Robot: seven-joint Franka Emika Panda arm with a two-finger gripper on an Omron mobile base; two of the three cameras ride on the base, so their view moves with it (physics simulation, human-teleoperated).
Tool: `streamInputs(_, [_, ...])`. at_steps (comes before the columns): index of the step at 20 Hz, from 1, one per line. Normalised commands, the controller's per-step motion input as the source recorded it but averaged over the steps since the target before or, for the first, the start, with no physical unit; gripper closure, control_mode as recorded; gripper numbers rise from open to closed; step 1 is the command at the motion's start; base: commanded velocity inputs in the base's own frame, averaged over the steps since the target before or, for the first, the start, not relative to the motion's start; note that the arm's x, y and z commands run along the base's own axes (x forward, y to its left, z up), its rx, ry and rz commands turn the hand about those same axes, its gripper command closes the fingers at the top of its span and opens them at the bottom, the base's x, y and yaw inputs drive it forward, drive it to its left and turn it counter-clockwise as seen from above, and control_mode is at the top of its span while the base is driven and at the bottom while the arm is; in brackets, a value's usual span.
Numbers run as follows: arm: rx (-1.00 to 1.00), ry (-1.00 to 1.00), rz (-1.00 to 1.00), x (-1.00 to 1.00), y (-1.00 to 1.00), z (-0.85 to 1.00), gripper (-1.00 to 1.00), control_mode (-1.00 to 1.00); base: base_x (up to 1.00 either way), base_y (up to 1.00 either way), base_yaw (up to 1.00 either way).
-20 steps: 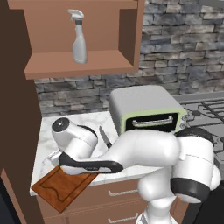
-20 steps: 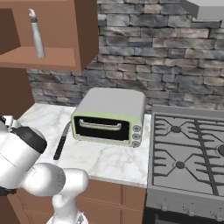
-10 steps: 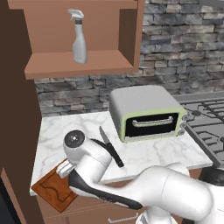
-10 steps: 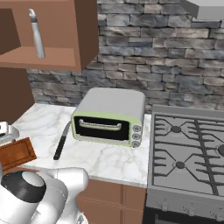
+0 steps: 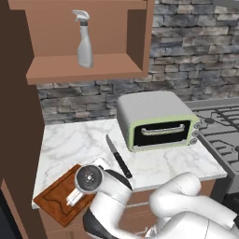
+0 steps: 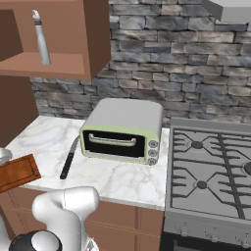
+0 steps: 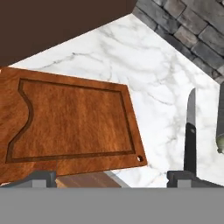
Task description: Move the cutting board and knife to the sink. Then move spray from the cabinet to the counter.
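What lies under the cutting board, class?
The white marble counter lies under the cutting board, whose near corner juts past the counter's front edge. The counter surface directly beneath it is covered.

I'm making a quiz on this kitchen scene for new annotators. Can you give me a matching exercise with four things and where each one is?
Things:
1. spray
2. cutting board
3. knife
4. toaster oven

Places:
A. lying on the marble between board and oven
B. standing on the cabinet shelf
C. beside the stove
D. at the counter corner, overhanging its front edge

Pairs: 1-B, 2-D, 3-A, 4-C
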Motion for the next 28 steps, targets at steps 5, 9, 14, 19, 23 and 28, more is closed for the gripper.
streamInputs(5, [-0.19, -0.08, 0.13, -0.29, 0.10, 0.00, -1.00, -1.00, 0.00, 0.00, 0.00])
streamInputs(9, [-0.20, -0.03, 0.11, -0.29, 0.23, 0.00, -1.00, -1.00, 0.00, 0.00, 0.00])
streamInputs(14, [-0.22, -0.03, 0.08, -0.34, 0.31, 0.00, -1.00, -1.00, 0.00, 0.00, 0.00])
streamInputs(19, [-0.20, -0.03, 0.08, -0.31, 0.31, -0.05, -1.00, -1.00, 0.00, 0.00, 0.00])
streamInputs(23, [-0.19, -0.06, 0.10, -0.27, 0.22, -0.19, -1.00, -1.00, 0.00, 0.00, 0.00])
streamInputs(28, [-0.16, -0.08, 0.08, -0.18, 0.14, -0.23, -1.00, -1.00, 0.00, 0.00, 0.00])
